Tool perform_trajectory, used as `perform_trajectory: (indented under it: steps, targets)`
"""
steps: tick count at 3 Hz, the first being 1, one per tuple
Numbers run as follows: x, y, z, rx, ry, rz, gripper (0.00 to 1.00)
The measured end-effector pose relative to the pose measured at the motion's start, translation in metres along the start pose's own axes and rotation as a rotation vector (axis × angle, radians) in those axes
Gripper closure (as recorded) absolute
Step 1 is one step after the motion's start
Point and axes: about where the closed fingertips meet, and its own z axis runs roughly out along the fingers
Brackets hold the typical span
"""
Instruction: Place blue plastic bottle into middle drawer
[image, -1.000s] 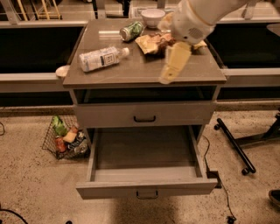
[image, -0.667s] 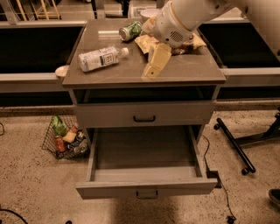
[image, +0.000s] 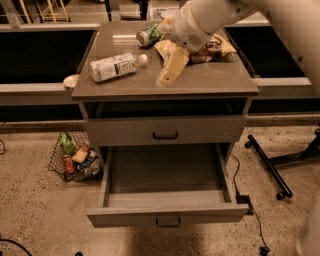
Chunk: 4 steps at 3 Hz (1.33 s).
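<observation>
- Here the pincer (image: 168, 76) hangs low over the worktop (image: 215, 82), near its middle; its fingers are wide apart.
- The blue plastic bottle (image: 116, 66) lies on its side to the left, clear of it.
- The middle drawer (image: 200, 214) stands open below.

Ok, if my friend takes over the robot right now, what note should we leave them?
Gripper: low over the cabinet top, just right of the blue plastic bottle, not touching it.
Blue plastic bottle: lying on its side on the left part of the cabinet top, cap pointing right.
Middle drawer: pulled open, bottle not in it.
Done: drawer is open.
Left: grasp the bottle, carry it down into the drawer, let go.
</observation>
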Motion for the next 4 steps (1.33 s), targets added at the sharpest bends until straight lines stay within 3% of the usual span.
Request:
perform_trajectory:
  steps: [1, 2, 3, 4]
  targets:
    - [0.0, -0.039, 0.025, 0.03, -0.039, -0.025, 0.0]
    - [-0.011, -0.096, 0.085, 0.06, -0.103, -0.013, 0.0]
    - [-0.011, -0.096, 0.085, 0.06, -0.103, -0.013, 0.0]
    - [-0.018, -0.102, 0.11, 0.08, -0.127, 0.003, 0.0]
